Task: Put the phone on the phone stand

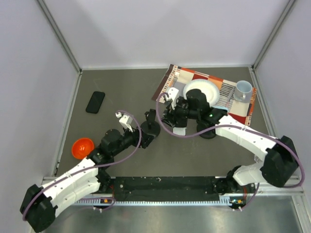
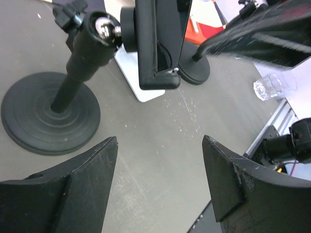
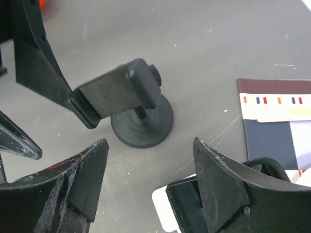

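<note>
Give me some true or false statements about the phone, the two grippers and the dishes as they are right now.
1. The phone lies flat on the table. True.
2. The left gripper is shut on the phone. False: it is open and empty.
3. The mug stands on the patterned placemat. True.
4. The orange bowl sits on the placemat. False: it sits on the bare table.
5. The right gripper is open. True.
</note>
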